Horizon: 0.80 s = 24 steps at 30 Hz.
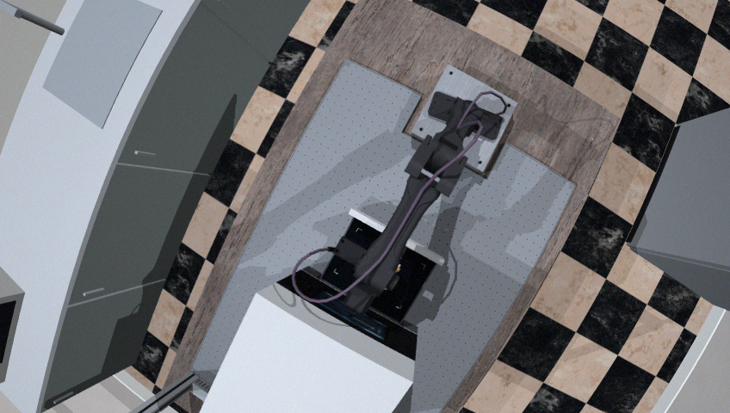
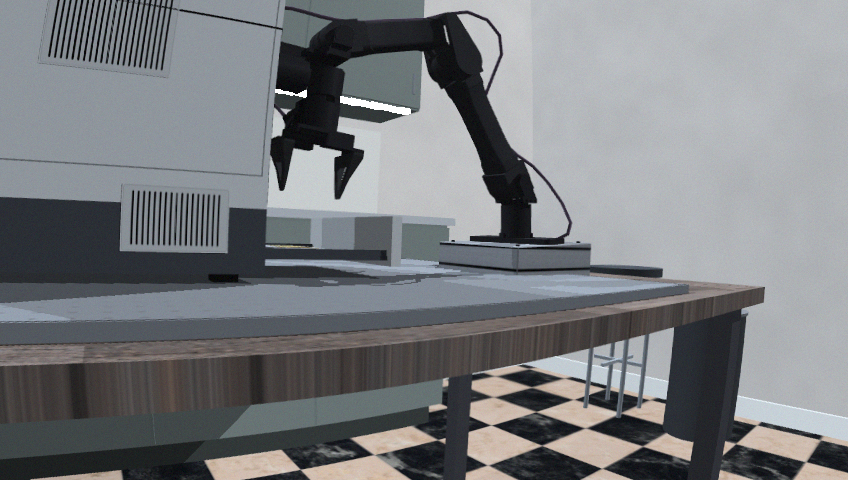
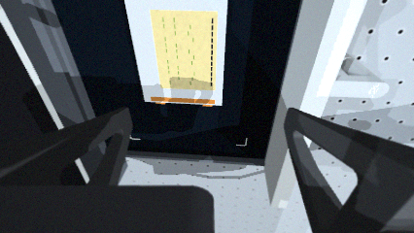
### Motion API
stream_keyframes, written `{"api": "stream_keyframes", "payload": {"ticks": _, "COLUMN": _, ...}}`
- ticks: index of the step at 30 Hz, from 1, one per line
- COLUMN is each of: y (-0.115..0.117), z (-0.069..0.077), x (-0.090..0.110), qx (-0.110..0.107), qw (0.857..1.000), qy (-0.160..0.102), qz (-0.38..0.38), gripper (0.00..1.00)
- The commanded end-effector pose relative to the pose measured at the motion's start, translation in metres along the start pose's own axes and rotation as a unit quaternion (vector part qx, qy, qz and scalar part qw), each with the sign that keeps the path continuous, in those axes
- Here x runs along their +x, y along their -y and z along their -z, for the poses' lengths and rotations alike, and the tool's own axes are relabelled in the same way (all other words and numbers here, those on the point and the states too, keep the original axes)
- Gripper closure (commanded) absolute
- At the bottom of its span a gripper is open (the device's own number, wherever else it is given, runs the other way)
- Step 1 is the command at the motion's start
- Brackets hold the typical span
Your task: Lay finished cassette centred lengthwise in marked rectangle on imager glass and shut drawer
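FINISHED [image 3: 182,53], a white cassette with a yellow gel window and an orange strip at its near end, lies flat and lengthwise on the dark glass [image 3: 253,73] [image 1: 410,289] of IM's drawer. Two white corner marks [image 3: 135,138] [image 3: 243,143] show just past its near end; the far marks are out of the wrist camera's view. The drawer stands pulled out, with its pale front panel [image 1: 397,235] [image 2: 368,237] [image 3: 292,87] toward the arm's base. IM's white body [image 1: 307,358] [image 2: 148,118] stands behind it. My gripper [image 3: 208,116] [image 2: 310,178] is open wide and empty, well above the cassette. In the overhead view my arm hides most of the cassette.
The arm's base [image 1: 463,120] [image 2: 514,226] sits on a square plate at the far side of the perforated grey mat [image 1: 332,143] [image 2: 416,291]. The mat lies on a wooden table [image 1: 553,122] [image 2: 535,339]. Cabinets stand beyond the table's left side.
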State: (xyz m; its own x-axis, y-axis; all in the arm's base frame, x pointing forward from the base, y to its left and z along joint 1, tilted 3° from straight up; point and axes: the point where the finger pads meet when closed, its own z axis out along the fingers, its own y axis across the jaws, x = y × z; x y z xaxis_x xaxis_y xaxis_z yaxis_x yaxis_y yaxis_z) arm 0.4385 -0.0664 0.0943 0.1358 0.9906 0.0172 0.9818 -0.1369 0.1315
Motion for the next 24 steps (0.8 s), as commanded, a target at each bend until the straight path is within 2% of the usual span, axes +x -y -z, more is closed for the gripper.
{"api": "stream_keyframes", "payload": {"ticks": 1, "y": -0.001, "z": 0.011, "x": -0.003, "qx": -0.016, "qw": 1.0, "qy": 0.003, "qz": 0.001, "gripper": 0.0}}
{"api": "stream_keyframes", "payload": {"ticks": 24, "y": 0.026, "z": 0.026, "x": -0.006, "qx": -0.009, "qw": 1.0, "qy": 0.003, "qz": -0.002, "gripper": 0.0}}
